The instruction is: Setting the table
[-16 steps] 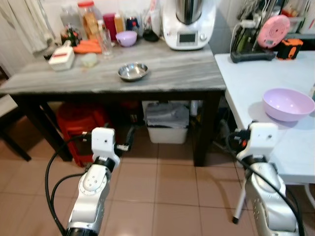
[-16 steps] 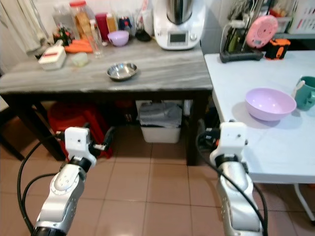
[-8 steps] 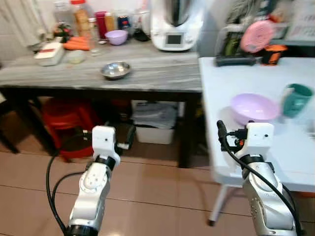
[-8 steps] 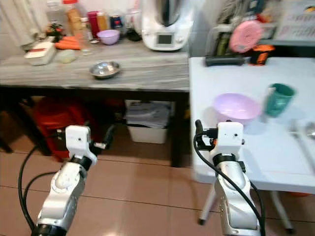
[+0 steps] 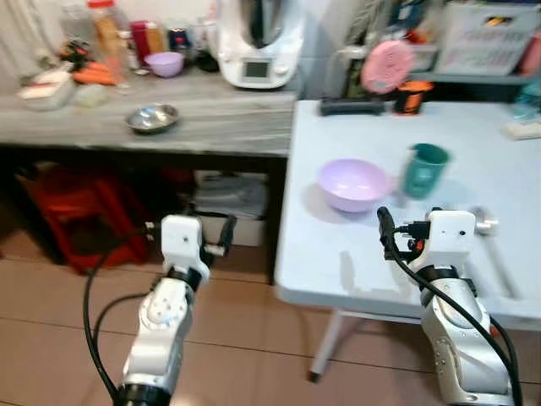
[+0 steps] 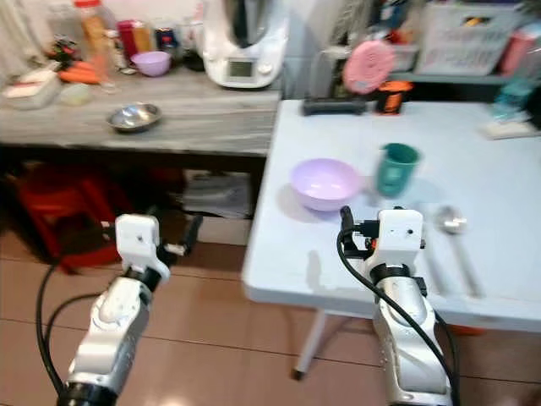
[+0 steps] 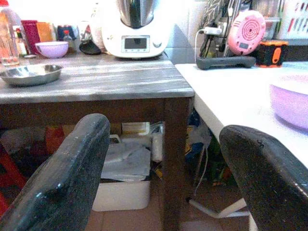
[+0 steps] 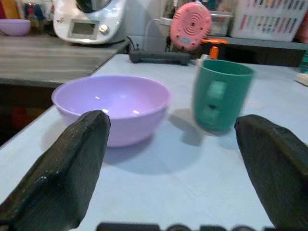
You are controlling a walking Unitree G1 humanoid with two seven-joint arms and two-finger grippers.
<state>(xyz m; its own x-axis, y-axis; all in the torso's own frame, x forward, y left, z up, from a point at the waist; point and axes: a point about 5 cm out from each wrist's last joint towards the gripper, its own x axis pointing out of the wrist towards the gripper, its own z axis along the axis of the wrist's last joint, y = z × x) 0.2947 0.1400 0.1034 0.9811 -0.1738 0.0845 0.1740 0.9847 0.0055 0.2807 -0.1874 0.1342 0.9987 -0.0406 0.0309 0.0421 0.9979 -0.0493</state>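
A lilac bowl stands on the white table, and a green mug is just to its right. A spoon lies further right on the same table. My right gripper is open and holds nothing. It hovers at the table's near edge, facing the lilac bowl and the mug. My left gripper is open and holds nothing. It is held low in front of the grey counter, left of the table's corner.
The grey counter carries a steel bowl, a small lilac bowl, bottles and a white kitchen machine. Beneath it are a red stool and a white bin. A pink round device stands at the table's back.
The camera has swung to the right, so the white table has moved from the right edge to the middle. The spoon has come into view. Both grippers stay open.
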